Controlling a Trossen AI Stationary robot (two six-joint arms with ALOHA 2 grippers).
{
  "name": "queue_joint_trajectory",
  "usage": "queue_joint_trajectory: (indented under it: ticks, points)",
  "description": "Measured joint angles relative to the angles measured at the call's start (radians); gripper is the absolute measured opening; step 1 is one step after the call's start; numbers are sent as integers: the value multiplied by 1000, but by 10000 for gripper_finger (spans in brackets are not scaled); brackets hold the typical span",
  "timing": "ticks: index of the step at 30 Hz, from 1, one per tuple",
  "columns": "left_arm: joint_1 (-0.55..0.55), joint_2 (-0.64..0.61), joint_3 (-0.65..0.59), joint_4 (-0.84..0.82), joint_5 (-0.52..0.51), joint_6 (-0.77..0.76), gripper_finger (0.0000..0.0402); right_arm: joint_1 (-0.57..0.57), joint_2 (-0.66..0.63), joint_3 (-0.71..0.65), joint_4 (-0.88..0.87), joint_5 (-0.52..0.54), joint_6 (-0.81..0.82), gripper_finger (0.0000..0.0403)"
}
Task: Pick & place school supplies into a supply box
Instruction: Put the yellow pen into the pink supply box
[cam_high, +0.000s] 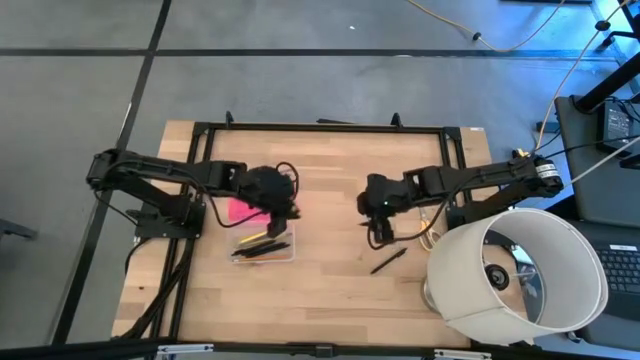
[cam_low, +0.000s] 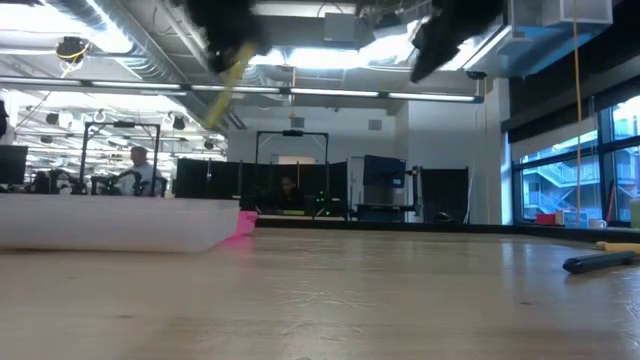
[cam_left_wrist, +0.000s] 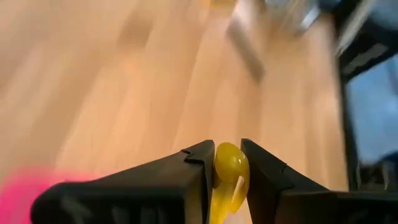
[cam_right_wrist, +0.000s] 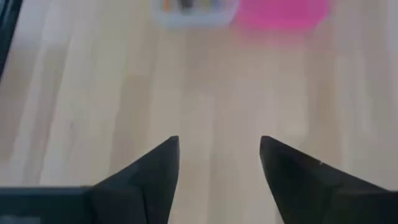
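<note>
Clear supply box (cam_high: 263, 247) holds several pens (cam_high: 262, 245), pink lid (cam_high: 243, 209) open.

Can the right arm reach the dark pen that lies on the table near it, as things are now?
Probably yes. The right gripper is open and empty, and the dark pen lies alone on bare wood just beside it. Nothing stands between them; the white lampshade is off to the side.

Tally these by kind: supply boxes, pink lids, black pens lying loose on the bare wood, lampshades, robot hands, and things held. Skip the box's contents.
Supply box: 1
Pink lid: 1
Loose black pen: 1
Lampshade: 1
Hands: 2 (left hand, right hand)
Held things: 1 (yellow item, in the left hand)
Total: 7
</note>
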Motion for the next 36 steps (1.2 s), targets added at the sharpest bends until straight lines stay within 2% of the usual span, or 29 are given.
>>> queue_joint_trajectory:
  ticks: [3, 9, 12, 21, 28, 36]
  points:
    - [0, 26, 0, -158, 13, -88, 56, 8, 0, 0, -72, -41, -15, 227]
    - [-3, 142, 0, -227, 119, -175, 56, 49, 0, -82, -69, -60, -62, 220]
    - [-17, 205, 0, -244, 157, -174, 56, 59, 1, -151, -70, -61, -57, 212]
    - [-33, 340, 0, -350, 150, -144, 56, 126, 1, -329, -61, -60, -23, 197]
    - [-33, 398, 0, -368, 146, -71, 56, 194, 1, -426, -44, -60, -41, 196]
    - [-32, 416, 0, -367, 151, -58, 58, 248, 1, -521, 102, -60, -39, 196]
